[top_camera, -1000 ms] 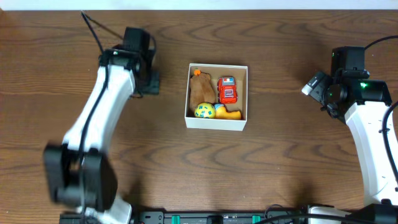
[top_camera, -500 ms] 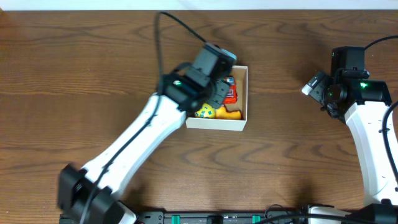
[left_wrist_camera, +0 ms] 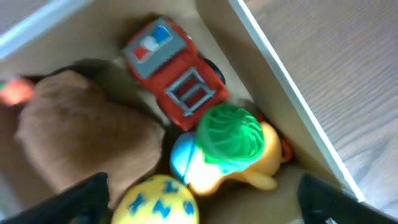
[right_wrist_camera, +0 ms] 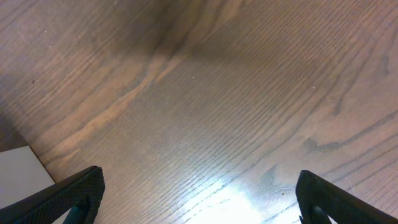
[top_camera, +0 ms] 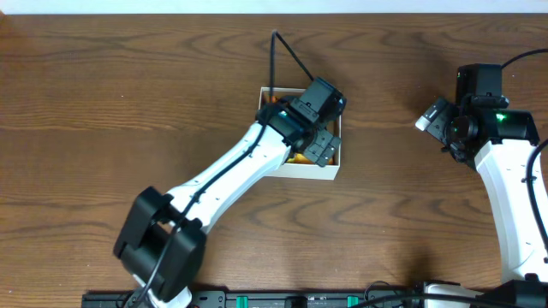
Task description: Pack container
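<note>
While held over the container (top_camera: 300, 172), upper centre of frame, with left claw (left_wrist_camera: 202, 194) spread apart above red toy truck (left_wrist_camera: 174, 78), brown plush (left_wrist_camera: 81, 140) and yellow ball (left_wrist_camera: 160, 200): packing seemingly near done. Next, probably lifting straight up, clear of the white wall. At right, over the bench (right_wrist_camera: 217, 93), with right claw (right_wrist_camera: 199, 194) likewise parted, empty.

Overhead view is evenly lit and sharp. Left wrist view is blurred throughout. Glare brightens the table (right_wrist_camera: 224, 202) in the right wrist view.
</note>
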You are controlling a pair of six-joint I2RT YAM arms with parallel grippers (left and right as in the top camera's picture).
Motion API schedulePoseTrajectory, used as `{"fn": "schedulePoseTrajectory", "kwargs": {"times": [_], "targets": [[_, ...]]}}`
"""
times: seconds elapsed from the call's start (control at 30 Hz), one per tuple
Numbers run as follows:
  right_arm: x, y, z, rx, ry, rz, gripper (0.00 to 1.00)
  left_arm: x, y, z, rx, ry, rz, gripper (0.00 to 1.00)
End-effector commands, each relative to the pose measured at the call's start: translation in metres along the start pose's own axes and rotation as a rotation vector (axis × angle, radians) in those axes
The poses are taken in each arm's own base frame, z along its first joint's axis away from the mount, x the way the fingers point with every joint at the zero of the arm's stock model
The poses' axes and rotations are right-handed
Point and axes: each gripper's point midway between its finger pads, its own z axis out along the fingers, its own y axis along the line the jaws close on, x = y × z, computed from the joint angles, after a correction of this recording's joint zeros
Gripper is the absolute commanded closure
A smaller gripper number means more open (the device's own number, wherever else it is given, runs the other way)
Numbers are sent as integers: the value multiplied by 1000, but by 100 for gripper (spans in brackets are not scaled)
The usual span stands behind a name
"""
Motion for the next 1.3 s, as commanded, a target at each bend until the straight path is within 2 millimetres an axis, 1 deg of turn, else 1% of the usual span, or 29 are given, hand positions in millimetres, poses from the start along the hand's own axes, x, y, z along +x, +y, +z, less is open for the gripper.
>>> {"fn": "schedulePoseTrajectory", "kwargs": {"times": [0.0,0.1,0.17,0.2,0.23,0.3,0.37,0.47,0.53,0.73,0.87,1.0,1.13,1.2,1.27], "targets": [[-1,-4,2,15,-2,0,1,-30,27,-56,-60,-142,-84,2],[-1,-4,2,15,-2,0,1,-30,60,-95,-140,-205,-187,2],[-1,-4,2,15,-2,0,1,-22,83,-120,-182,-226,-235,2],[-1,-4,2,15,-2,0,1,-16,95,-132,-203,-230,-260,2],[-1,-4,2,15,-2,0,1,-11,102,-141,-214,-231,-277,2],[-1,-4,2,15,-2,0,1,6,120,-160,-243,-220,-321,2],[-1,-4,2,15,-2,1,1,20,130,-173,-263,-206,-351,2],[-1,-4,2,15,-2,0,1,35,137,-186,-278,-190,-376,2],[-1,-4,2,15,-2,1,1,37,137,-190,-280,-193,-378,2],[-1,-4,2,15,-2,1,1,37,137,-190,-280,-195,-378,2],[-1,-4,2,15,-2,1,1,46,136,-189,-287,-155,-354,2],[-1,-4,2,15,-2,1,1,45,136,-191,-286,-163,-351,2],[-1,-4,2,15,-2,0,1,29,143,-210,-309,-274,-296,2],[-1,-4,2,15,-2,1,1,25,149,-227,-327,-352,-294,2],[-1,-4,2,15,-2,1,1,28,153,-246,-340,-422,-308,2]]}}
